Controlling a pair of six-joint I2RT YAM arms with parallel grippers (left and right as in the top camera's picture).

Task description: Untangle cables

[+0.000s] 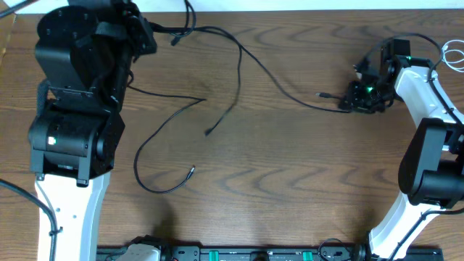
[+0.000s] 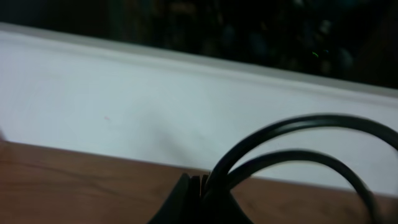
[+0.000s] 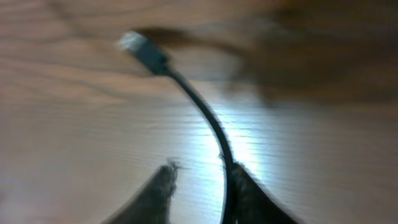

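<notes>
Several thin black cables [image 1: 239, 80] lie spread over the wooden table [image 1: 290, 181]. My left gripper [image 1: 147, 32] at the upper left is shut on looped black cables [image 2: 298, 124], which arch up out of its closed jaws [image 2: 202, 183]. One long strand runs right to my right gripper [image 1: 360, 96]. In the right wrist view that gripper [image 3: 202, 180] is open just above the table. The black cable [image 3: 208, 118] lies along the inner face of its right finger [image 3: 249, 186], and its plug end [image 3: 140, 50] points away. A short white cable [image 1: 454, 54] sits coiled at the far right edge.
Loose plug ends rest mid-table [image 1: 209, 132] and lower left [image 1: 191, 171]. The bulky left arm [image 1: 72, 109] covers the table's left side, and the right arm [image 1: 428, 159] stands along the right edge. A black equipment rail [image 1: 254, 254] lines the front edge.
</notes>
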